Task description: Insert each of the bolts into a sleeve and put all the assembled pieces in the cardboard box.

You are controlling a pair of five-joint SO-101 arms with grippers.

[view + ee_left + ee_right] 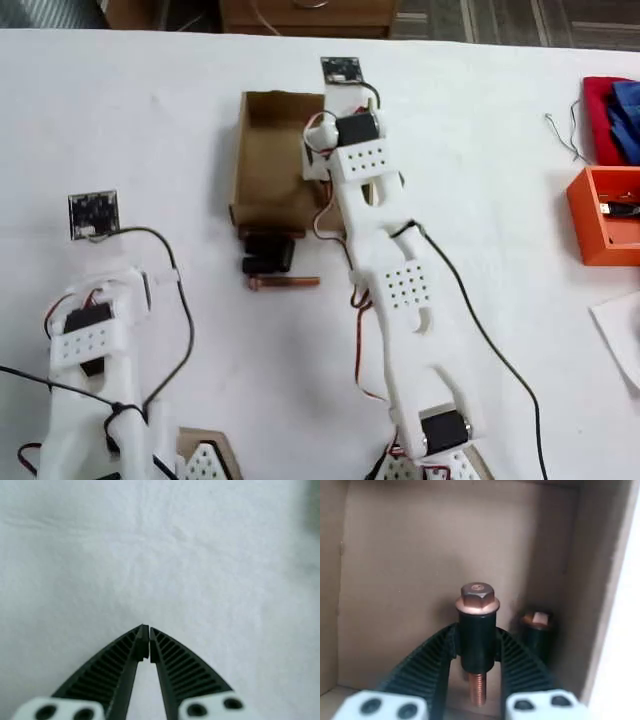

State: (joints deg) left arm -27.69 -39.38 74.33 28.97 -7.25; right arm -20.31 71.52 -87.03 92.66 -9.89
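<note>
We judge the step in hand to be setting an assembled piece into the box (240, 150). The box sits upper centre in the high view. The right gripper (477, 645) is inside it, clamped on the sleeve of the held piece (477, 625).

The piece is upright: black sleeve, copper hex head with a flange on top, threaded end poking out below. We can't tell if it touches the box floor. A second piece (537, 630) stands just beside it, near a box wall.

The next move likely calls for lowering, opening the fingers, and lifting clear without knocking the second piece.

More assembly looks pending. A loose bolt (285, 283) lies on the table (150, 120) just below the box, with black sleeves (268, 255) between bolt and box.

The left gripper (146, 632) is closed on nothing, at lower left of the high view.
</note>
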